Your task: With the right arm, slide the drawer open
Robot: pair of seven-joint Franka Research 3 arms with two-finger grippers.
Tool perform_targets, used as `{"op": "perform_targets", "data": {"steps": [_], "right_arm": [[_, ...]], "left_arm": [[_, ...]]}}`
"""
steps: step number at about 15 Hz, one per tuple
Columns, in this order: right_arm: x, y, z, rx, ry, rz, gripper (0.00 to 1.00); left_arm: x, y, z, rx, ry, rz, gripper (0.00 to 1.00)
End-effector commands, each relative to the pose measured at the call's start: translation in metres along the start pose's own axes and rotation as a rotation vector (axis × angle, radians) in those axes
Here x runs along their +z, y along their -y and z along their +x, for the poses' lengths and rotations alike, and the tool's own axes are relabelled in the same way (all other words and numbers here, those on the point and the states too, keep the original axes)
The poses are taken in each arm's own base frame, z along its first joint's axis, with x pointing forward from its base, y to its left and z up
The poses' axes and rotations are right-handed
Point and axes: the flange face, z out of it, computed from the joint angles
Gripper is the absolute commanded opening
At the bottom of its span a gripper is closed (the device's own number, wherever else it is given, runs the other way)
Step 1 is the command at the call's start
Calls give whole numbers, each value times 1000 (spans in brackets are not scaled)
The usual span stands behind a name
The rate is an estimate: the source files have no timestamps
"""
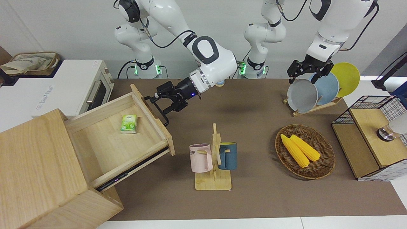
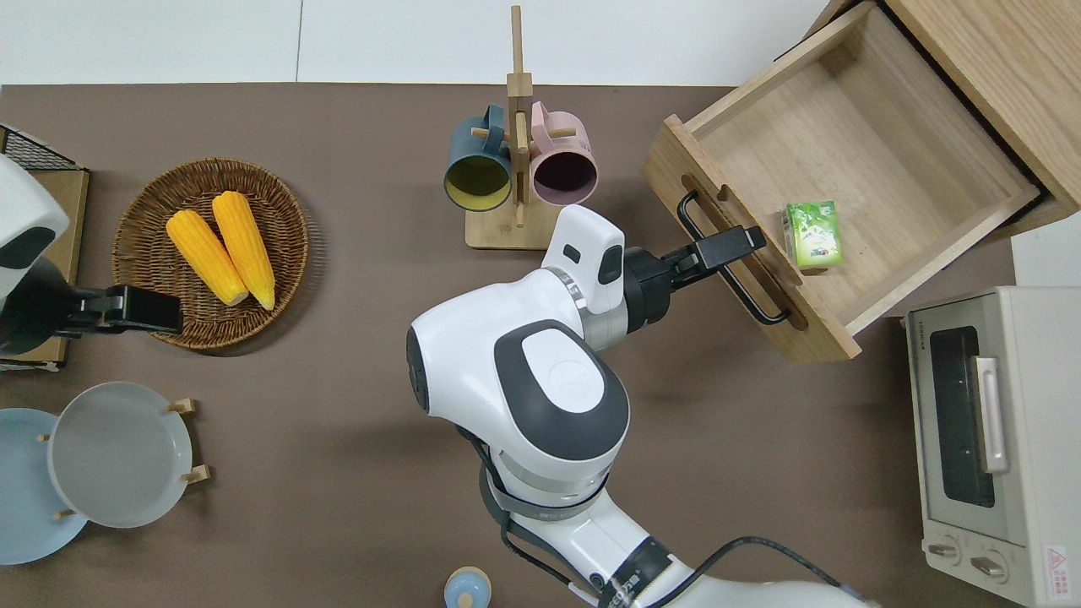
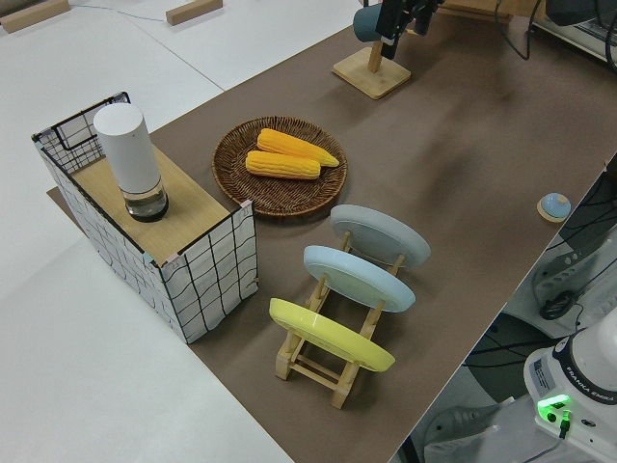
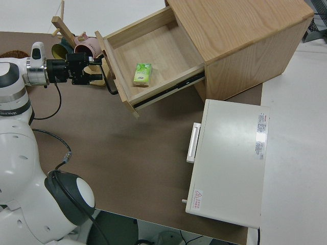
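Observation:
The light-wood drawer (image 1: 105, 143) stands pulled far out of its big wood box (image 1: 35, 165). It also shows in the overhead view (image 2: 870, 135). A small green pack (image 2: 812, 235) lies in it. The black bar handle (image 2: 760, 302) is on the drawer's front. My right gripper (image 1: 158, 103) is at the middle of the handle with its fingers spread and not clamped on the bar. In the overhead view the right gripper (image 2: 741, 249) overlaps the bar. The left gripper (image 1: 305, 74) is parked.
A white toaster oven (image 1: 76, 86) stands beside the box, nearer to the robots. A mug rack (image 1: 213, 159) with two mugs stands mid-table. A wicker basket (image 1: 324, 165) of corn, a plate rack (image 1: 314, 106) and a wire-mesh cabinet (image 1: 372, 136) are toward the left arm's end.

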Motion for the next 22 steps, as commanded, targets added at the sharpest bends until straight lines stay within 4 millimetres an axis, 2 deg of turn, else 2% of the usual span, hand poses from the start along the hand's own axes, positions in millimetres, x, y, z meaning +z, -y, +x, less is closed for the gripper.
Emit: {"op": "perform_targets", "data": {"steps": [1, 3, 6, 8, 12, 13, 18, 20, 22], "right_arm": [[-13, -22, -9, 33, 9, 72, 994], [-11, -44, -13, 68, 25, 162, 994], [-6, -88, -21, 158, 55, 364, 994], [-9, -109, -29, 201, 62, 471, 994], [7, -171, -49, 327, 116, 709, 994], [13, -187, -56, 364, 132, 777, 994], [70, -241, -94, 506, 224, 1008, 994], [86, -255, -108, 507, 234, 1063, 994], [91, -254, -120, 507, 248, 1071, 994]], "left_arm": [[-5, 1, -4, 3, 2, 12, 998], [-4, 1, -4, 3, 3, 12, 998], [-4, 2, -4, 2, 3, 12, 998], [-4, 2, -4, 2, 3, 12, 998], [-4, 1, -4, 3, 3, 12, 995], [-4, 2, -4, 2, 3, 12, 998], [-4, 2, -4, 2, 3, 12, 998], [-4, 1, -4, 3, 3, 12, 995], [-4, 2, -4, 2, 3, 12, 998]]}}
